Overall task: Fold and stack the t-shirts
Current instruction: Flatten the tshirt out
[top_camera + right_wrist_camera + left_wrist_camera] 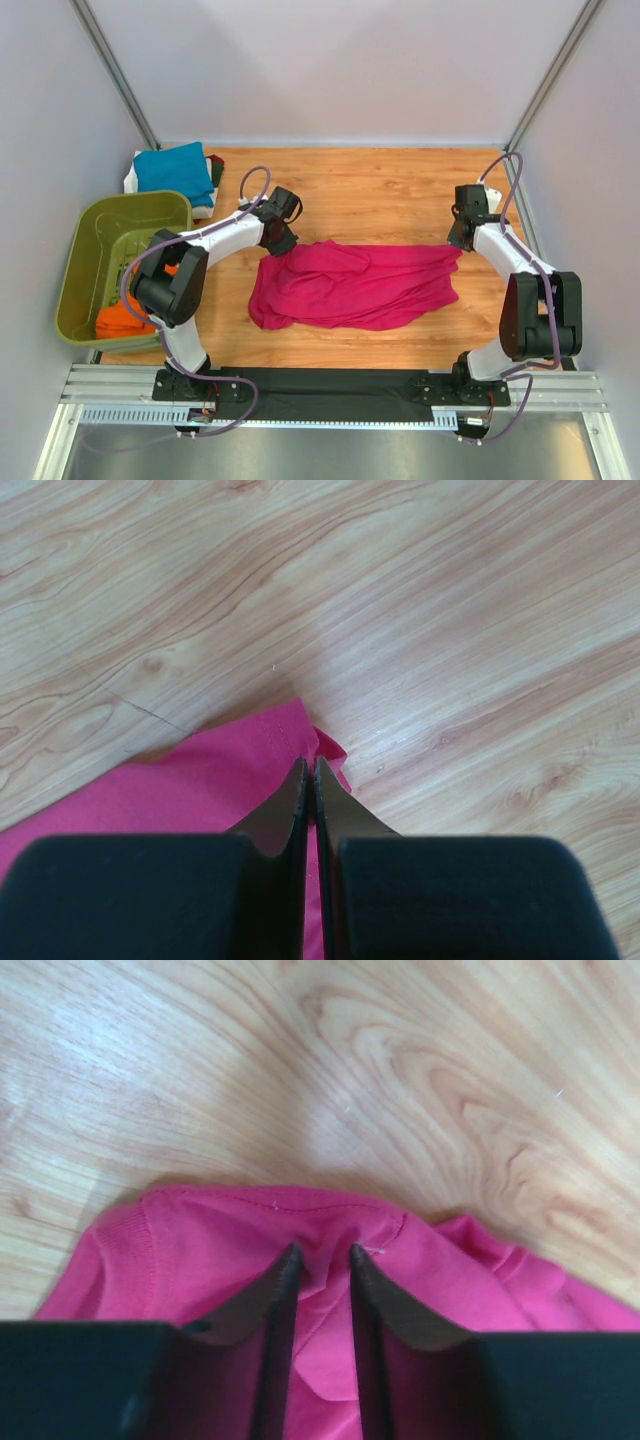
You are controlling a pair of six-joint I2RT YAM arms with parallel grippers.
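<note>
- The pink shirt (355, 285) lies crumpled on the table just right of the basket (100, 250), with its long axis running straight away from the basket.
- The right gripper (310, 768) is at the end far from the basket, fingers pressed together on the shirt's corner.
- The left gripper (322, 1258) is at the basket-side end, jaws slightly apart astride a ridge of cloth; I can't tell whether it has bitten.
- One arm per end, so pulling it flat looks next.

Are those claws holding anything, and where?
Right gripper pinches a corner of the pink t-shirt. Left gripper straddles a fold at its opposite edge; whether it grips cannot be told.
</note>
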